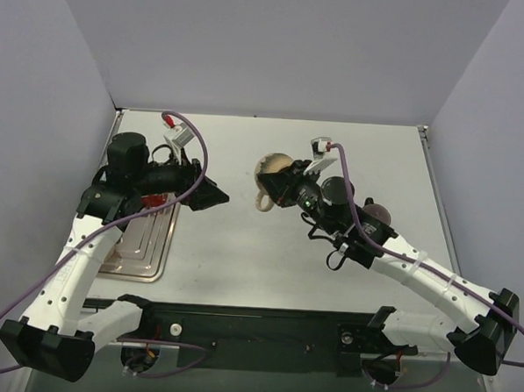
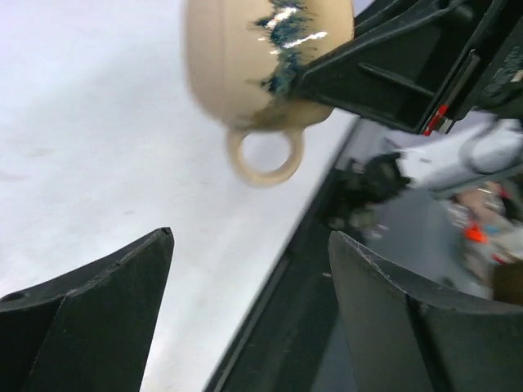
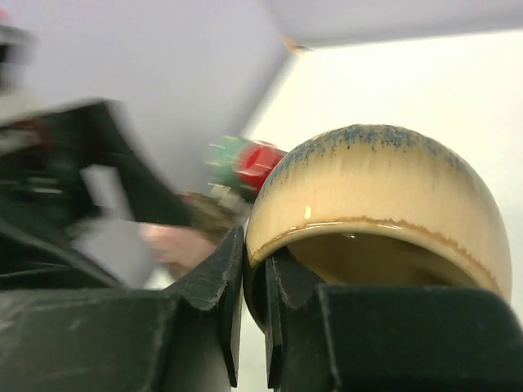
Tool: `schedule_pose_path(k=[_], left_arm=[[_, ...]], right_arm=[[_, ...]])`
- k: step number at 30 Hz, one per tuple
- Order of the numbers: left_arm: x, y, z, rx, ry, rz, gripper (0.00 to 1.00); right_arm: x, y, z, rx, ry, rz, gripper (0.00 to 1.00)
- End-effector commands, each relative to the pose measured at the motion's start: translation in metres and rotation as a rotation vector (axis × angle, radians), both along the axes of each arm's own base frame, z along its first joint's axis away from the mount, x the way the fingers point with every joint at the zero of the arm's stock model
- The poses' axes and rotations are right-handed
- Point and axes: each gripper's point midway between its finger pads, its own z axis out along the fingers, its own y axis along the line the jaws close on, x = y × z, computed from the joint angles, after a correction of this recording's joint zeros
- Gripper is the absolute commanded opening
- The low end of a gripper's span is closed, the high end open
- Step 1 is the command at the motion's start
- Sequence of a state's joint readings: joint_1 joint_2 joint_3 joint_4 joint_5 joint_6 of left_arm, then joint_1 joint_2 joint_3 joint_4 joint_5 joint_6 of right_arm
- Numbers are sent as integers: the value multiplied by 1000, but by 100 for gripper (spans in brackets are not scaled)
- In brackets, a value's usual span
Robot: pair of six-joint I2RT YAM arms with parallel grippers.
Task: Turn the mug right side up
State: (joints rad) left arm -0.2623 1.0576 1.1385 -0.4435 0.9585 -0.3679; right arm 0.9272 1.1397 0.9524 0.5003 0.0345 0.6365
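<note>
Your right gripper (image 1: 286, 184) is clamped tight on the rim of the beige mug (image 1: 273, 177), one finger inside the mouth and one outside, as the right wrist view shows. The mug hangs above the middle of the table (image 1: 241, 256), its mouth turned toward the right wrist camera and its handle (image 2: 263, 159) pointing toward the near edge. Its body hangs well clear of the surface. Your left gripper (image 1: 211, 193) stands well apart to the mug's left, jaws spread wide and holding nothing, aimed across at the cup from beside the metal tray (image 1: 145, 251). Dark blue glaze streaks the mug's wall next to the right fingers (image 2: 368, 73).
</note>
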Motion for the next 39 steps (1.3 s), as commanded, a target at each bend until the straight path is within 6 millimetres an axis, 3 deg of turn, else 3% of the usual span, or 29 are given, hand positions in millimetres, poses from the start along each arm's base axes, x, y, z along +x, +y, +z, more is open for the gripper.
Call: schedule_pose_path(k=[1,2,3,4,5,6,7,8,13,15,20,25,27,30,34,39], left_arm=[[40,73,-40,441,-162,309,87],[47,89,-53,509,-165,352,88],[52,101,-61,550,-160,397,88],[55,115,-73,585,-148,421,88],[59,121,-78,601,-147,444,88],[63,135,-86,621,-130,477,89],[68,143,-88,642,-131,503,89],[72,153,-93,668,-119,528,89],[86,188,-110,820,-128,601,90],[90,198,-118,870,-136,616,90],[101,233,-145,986,-106,680,90],[111,256,-183,1050,-15,662,81],[117,265,-193,1069,6,670,79],[133,278,-198,1088,-17,689,79],[149,283,-207,1120,-76,623,76],[160,285,-239,1139,-14,545,64]], right_arm=[[33,-71,-51,-385,109,-233,0],[33,-83,-83,-516,166,-241,0],[40,-96,-96,-569,196,-271,0],[40,-104,-124,-670,258,-265,0],[44,-113,-135,-720,288,-269,0],[47,-123,-161,-813,361,-265,0],[50,-125,-168,-862,380,-254,0],[51,-136,-192,-943,451,-251,0],[70,-147,-248,-1105,587,-227,0],[78,-150,-259,-1125,619,-224,0],[92,-160,-280,-1116,707,-213,0],[87,-169,-302,-1024,826,-149,0],[85,-174,-305,-1025,844,-145,8],[84,-176,-301,-1021,839,-145,38],[82,-177,-285,-1009,805,-151,48],[78,-179,-262,-976,746,-169,51]])
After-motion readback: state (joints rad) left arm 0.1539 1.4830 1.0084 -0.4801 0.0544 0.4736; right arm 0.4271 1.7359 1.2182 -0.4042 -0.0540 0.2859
